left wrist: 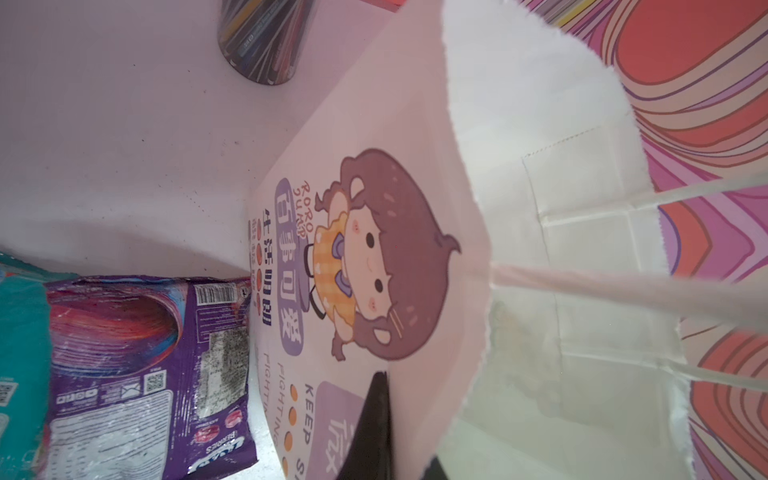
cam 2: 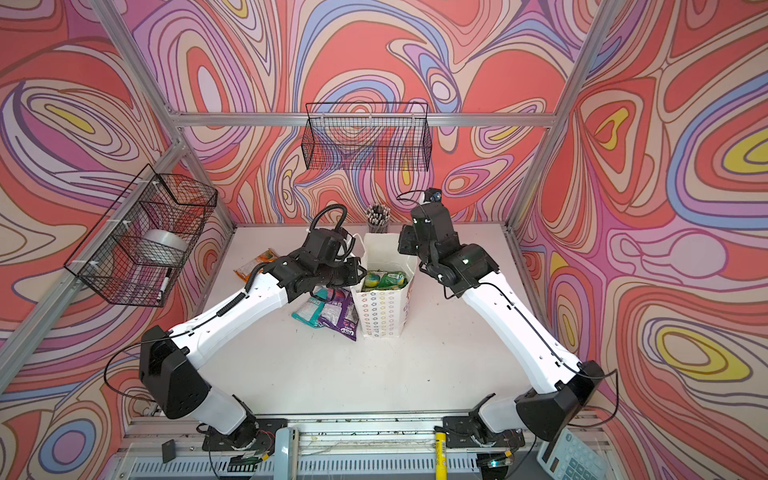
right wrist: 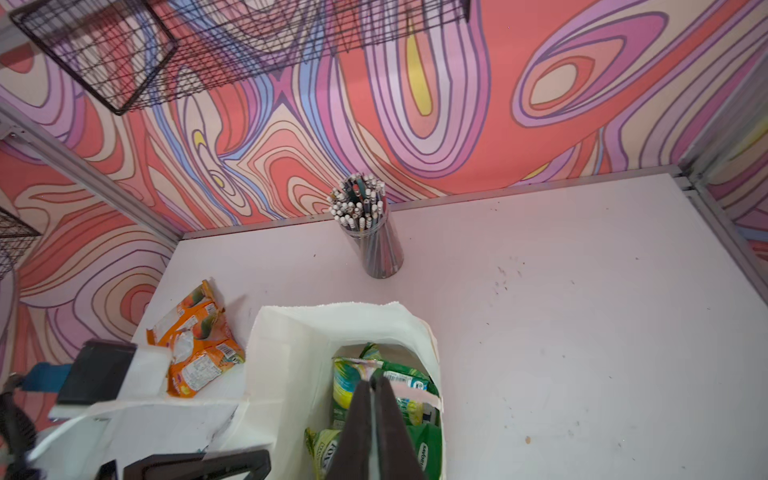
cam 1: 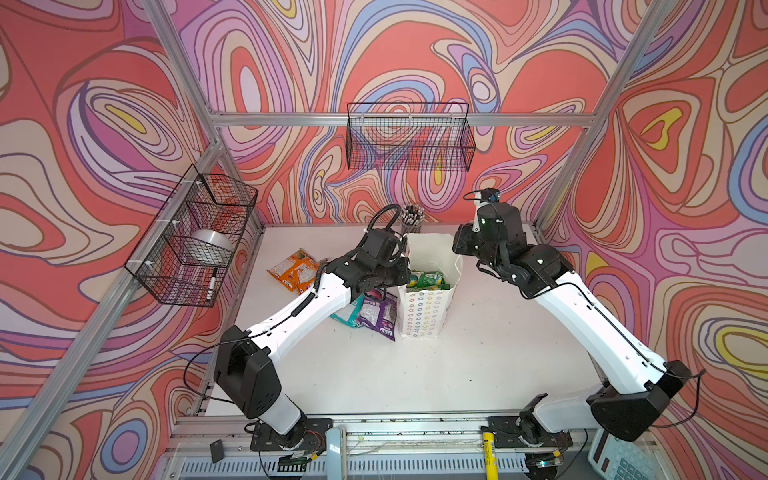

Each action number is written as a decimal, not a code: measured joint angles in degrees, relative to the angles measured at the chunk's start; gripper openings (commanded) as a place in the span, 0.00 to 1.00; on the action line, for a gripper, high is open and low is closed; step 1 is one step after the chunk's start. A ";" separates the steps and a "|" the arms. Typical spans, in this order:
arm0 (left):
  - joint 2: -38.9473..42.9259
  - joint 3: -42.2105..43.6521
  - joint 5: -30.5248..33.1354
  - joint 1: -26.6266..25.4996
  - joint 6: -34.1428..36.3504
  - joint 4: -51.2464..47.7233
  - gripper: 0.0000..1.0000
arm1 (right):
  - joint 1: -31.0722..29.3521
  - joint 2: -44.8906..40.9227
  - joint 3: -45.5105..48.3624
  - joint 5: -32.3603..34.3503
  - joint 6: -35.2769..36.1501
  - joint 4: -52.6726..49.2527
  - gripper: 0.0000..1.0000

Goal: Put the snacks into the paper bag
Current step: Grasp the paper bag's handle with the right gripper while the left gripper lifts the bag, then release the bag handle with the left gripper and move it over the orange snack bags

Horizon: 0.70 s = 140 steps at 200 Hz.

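Paper bag (cam 1: 424, 316) holds green snacks (cam 1: 428, 280); left end effector (left wrist: 401, 436) and right end effector (right wrist: 374, 386), both closed, pinch its rim and handle strap respectively.

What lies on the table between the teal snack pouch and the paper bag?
The purple pouch lies between the teal pouch and the paper bag, shown in both top views.

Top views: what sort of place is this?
Most likely a robot data-collection booth, not a home: a silver aluminium frame carrying swirl-printed wall panels, two white-and-black robot arms mounted at the front of a white table, and black wire baskets hung on the frame.
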State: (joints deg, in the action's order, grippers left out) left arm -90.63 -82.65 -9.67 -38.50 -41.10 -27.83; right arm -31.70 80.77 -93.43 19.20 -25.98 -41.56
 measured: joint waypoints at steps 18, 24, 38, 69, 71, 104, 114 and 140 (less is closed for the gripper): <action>0.22 0.39 0.31 -0.59 -2.14 1.31 0.00 | 1.11 0.00 -0.17 1.36 0.48 -1.57 0.00; 0.24 0.48 0.35 -0.76 -2.69 1.57 0.00 | 1.53 0.04 -0.50 1.44 0.76 -2.32 0.00; 0.24 0.48 1.01 -1.27 -3.72 1.99 0.00 | 2.56 0.44 -2.08 1.33 1.36 -4.17 0.00; 0.24 0.48 2.05 -1.81 -4.76 1.92 0.00 | 3.52 2.43 -5.53 0.20 2.62 -6.23 0.00; 0.24 0.48 2.05 -1.86 -4.81 1.92 0.00 | 3.52 2.60 -5.77 0.13 2.69 -6.34 0.00; 0.24 0.48 2.49 -1.97 -5.27 1.86 0.03 | 3.56 4.76 -8.52 -1.20 3.63 -6.69 0.08; 0.24 0.48 2.69 -1.97 -5.27 1.77 0.16 | 3.56 5.07 -8.70 -1.44 3.80 -6.69 0.12; 0.35 0.35 2.69 -1.97 -4.68 1.95 0.56 | 3.61 4.46 -6.97 -2.12 3.37 -5.14 0.32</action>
State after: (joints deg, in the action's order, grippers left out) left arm -90.28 -82.30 -6.98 -40.47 -45.78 -25.89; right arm -28.10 85.23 -100.40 17.08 -22.61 -46.70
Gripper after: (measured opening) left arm 0.344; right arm 0.216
